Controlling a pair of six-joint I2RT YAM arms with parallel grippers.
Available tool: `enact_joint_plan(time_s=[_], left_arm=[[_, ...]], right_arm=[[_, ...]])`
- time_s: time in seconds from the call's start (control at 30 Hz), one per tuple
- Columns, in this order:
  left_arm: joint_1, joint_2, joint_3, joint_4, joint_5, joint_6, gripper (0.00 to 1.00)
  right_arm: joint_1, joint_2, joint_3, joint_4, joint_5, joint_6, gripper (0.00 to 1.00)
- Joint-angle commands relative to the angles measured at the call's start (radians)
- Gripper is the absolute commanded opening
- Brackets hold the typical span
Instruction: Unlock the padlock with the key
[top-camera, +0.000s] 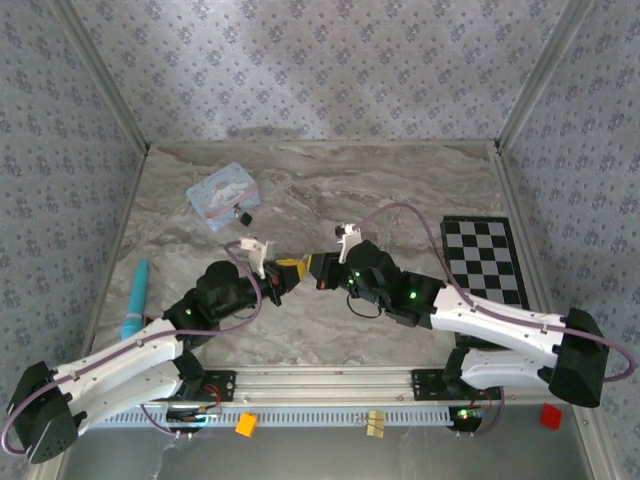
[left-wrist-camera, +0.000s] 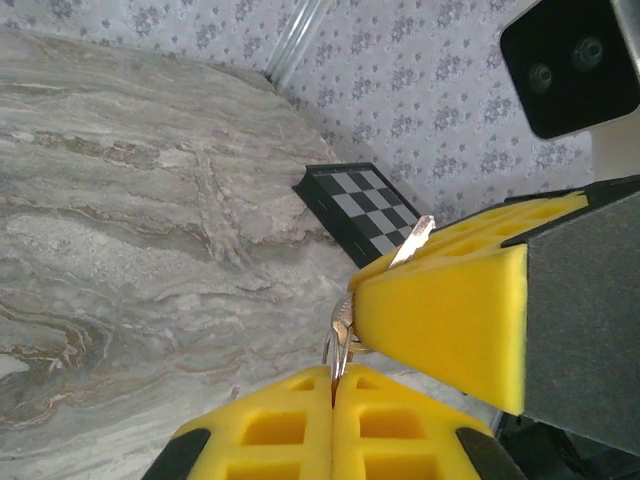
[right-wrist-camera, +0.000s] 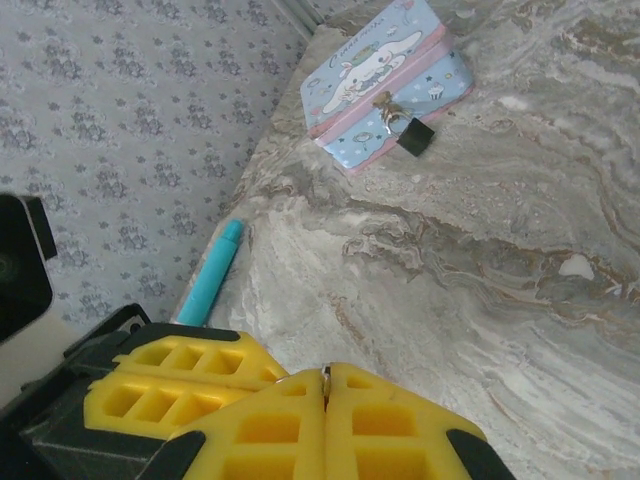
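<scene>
Right gripper (right-wrist-camera: 325, 378) before tin (right-wrist-camera: 372, 68), pen (right-wrist-camera: 212, 272)

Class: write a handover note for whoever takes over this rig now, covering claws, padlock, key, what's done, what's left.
Left claw: shut on the ring end of the key.
Right claw: shut on the same key, blade tip poking out between its fingers.
Padlock: by the clasp of the light-blue tin, far left, away from both claws.
Done: key picked up, pinched mid-air by both claws.
Left: release one claw, bring key to padlock, insert, turn.
</scene>
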Motion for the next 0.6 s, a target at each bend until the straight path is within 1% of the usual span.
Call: enact_joint_plan(time_s=[0.0, 0.13, 0.33, 0.47, 0.57], left_arm=[[0.007, -0.012, -0.027, 0.1, -0.117, -0.023, 0.0], [0.006, -0.011, -0.064, 0.191, -0.194, -0.032, 0.0], [-0.002, 0.031, -0.085, 0.334, -0.281, -0.021, 0.0], [-0.005, 0.066, -0.089, 0.413, -0.295, -0.009, 0.0], [-0.009, 0.091, -0.083, 0.447, -0.268, -0.009, 0.0]], right_arm=[[-0.009, 0.015, 0.021, -0.046, -0.039, 0.109, 0.0], [-0.006, 0.029, 0.012, 0.002, -0.084, 0.216, 0.0], [0.018, 0.059, 0.015, 0.05, -0.084, 0.295, 0.0], [0.019, 0.067, 0.01, 0.077, -0.085, 0.308, 0.0], [0.011, 0.071, 0.017, 0.073, -0.088, 0.294, 0.0]])
